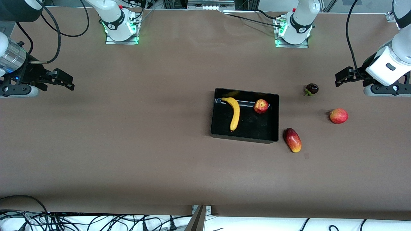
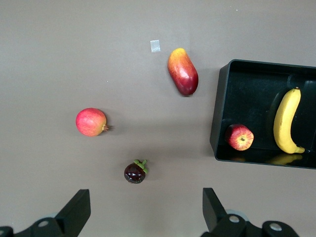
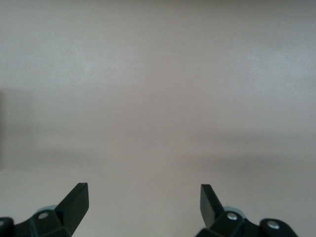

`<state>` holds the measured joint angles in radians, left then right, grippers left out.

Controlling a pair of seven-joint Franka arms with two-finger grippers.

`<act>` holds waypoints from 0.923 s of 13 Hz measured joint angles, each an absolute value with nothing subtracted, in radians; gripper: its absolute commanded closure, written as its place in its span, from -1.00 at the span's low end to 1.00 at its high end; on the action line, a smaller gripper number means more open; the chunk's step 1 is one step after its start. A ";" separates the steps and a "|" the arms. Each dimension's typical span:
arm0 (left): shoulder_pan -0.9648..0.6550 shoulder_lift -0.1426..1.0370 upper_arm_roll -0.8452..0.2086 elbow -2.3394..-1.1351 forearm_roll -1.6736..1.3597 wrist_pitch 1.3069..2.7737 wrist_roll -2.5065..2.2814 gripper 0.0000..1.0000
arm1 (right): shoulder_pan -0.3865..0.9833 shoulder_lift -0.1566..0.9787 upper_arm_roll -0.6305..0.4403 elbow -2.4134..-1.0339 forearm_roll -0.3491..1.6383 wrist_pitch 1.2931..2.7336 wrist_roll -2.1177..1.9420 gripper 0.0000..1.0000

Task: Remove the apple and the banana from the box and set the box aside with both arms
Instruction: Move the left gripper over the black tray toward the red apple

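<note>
reaching into the box (image 1: 244,136) is where trouble seems likeliest: its low black walls could catch a finger, and a knock would slide the whole tray across the bench (image 1: 128,144) before any fruit is lifted. the apple (image 1: 261,106) lies inside, in the box corner farther from the front camera at the left arm's end, close to the walls, so there looks to be little room for fingers there. the banana (image 1: 235,113) lies in the right arm's half of the box, curving from the wall toward the robots' edge of the bench down toward the camera-side wall; a grip near either tip could let it swing or slip.

look-alikes are a further risk. the pink-red round fruit (image 1: 338,115) and the mango (image 1: 292,140) rest on the bench outside the box, toward the left arm's end, the mango just beside the box's camera-side corner, where it could block a sideways push. a dark mangosteen (image 1: 311,89) sits near the left end effector (image 1: 337,79).

both arms wait: that left end effector hangs released over the left arm's end of the bench, and the right end effector (image 1: 68,81) hangs released over bare bench at the right arm's end, well apart from the box.
</note>
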<state>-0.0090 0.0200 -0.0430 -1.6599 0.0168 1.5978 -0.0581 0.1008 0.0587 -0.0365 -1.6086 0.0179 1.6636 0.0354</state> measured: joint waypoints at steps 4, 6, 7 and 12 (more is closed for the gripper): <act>-0.009 0.020 -0.043 -1.659 0.017 1.594 -0.058 -1.00 | 0.101 0.059 -0.037 -1.609 0.018 1.664 0.035 -1.00; -0.010 0.021 -0.044 -1.659 0.017 1.587 -0.058 -1.00 | 0.101 0.059 -0.037 -1.609 0.018 1.664 0.035 -1.00; -0.012 0.022 -0.045 -1.659 0.017 1.572 -0.058 -1.00 | 0.101 0.059 -0.037 -1.609 0.018 1.664 0.035 -1.00; -0.026 0.044 -0.058 -1.648 0.017 1.538 -0.058 -1.00 | 0.101 0.059 -0.037 -1.609 0.018 1.664 0.035 -1.00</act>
<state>-0.0263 0.0439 -0.0576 -1.6476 0.0168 1.5380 -0.0579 0.1008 0.0588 -0.0365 -1.6086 0.0180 1.6636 0.0354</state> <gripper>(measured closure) 0.000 0.000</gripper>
